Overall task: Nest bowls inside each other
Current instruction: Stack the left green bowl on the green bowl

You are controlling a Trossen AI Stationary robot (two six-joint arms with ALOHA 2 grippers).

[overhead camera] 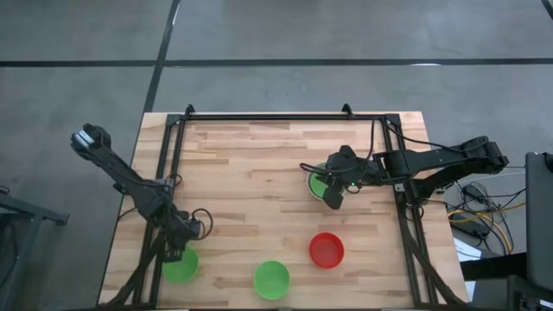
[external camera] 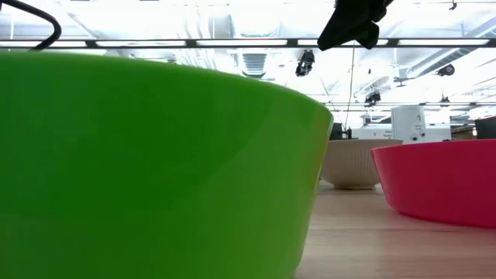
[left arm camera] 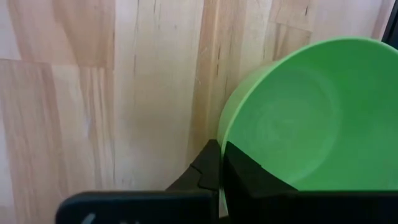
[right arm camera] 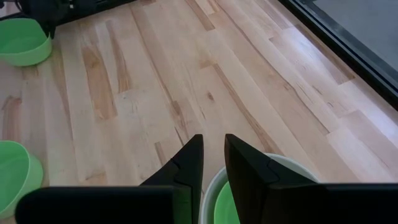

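Observation:
A green bowl [overhead camera: 181, 266] sits near the table's front left corner, with my left gripper [overhead camera: 179, 250] shut on its rim. A second green bowl [overhead camera: 271, 279] rests on its base at the front middle, and a red bowl [overhead camera: 327, 250] rests to its right. Farther back on the right, a third green bowl [overhead camera: 318, 183] lies nested in a pale bowl [external camera: 353, 163]. My right gripper [right arm camera: 212, 163] hangs above that pair's near rim, open, with nothing between its fingers. My left gripper pinches the green bowl's rim [left arm camera: 222, 134] on the side toward the table's far edge, one finger [left arm camera: 208, 165] outside the wall and one [left arm camera: 249, 171] inside. The fingers slant down from the far left. Whether the bowl is lifted off the wood I cannot tell.
The wooden tabletop [overhead camera: 251, 173] has free room across its far half and middle. A black frame [overhead camera: 285, 117] runs along the far edge and down both sides. Cables [overhead camera: 484, 207] lie off the table's right edge.

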